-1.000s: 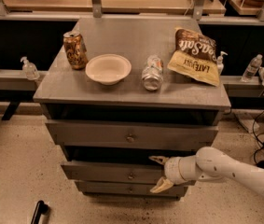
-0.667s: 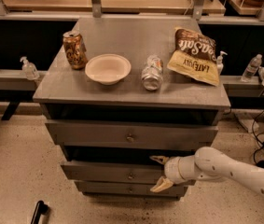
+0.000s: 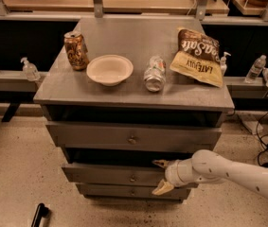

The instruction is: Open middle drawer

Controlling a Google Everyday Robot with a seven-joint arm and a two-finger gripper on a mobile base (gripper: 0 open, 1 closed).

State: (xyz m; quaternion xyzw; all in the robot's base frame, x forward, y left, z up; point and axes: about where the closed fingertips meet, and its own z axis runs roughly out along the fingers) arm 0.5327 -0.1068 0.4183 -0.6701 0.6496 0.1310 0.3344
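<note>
Middle drawer (image 3: pixel 100 173) sits right at your gripper (image 3: pixel 161 175). The front panel lies between the spread fingers, one above its edge and one below, with the knob (image 3: pixel 132 178) just past the tips. It looks partly out already, so part of the pull is left. Finger contact is unclear, and the drawer's inside is hidden.

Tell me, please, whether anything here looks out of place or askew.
The silver can lies on its side on the cabinet top, beside the bowl. The gripper is at the middle drawer front, fingers apart.
</note>
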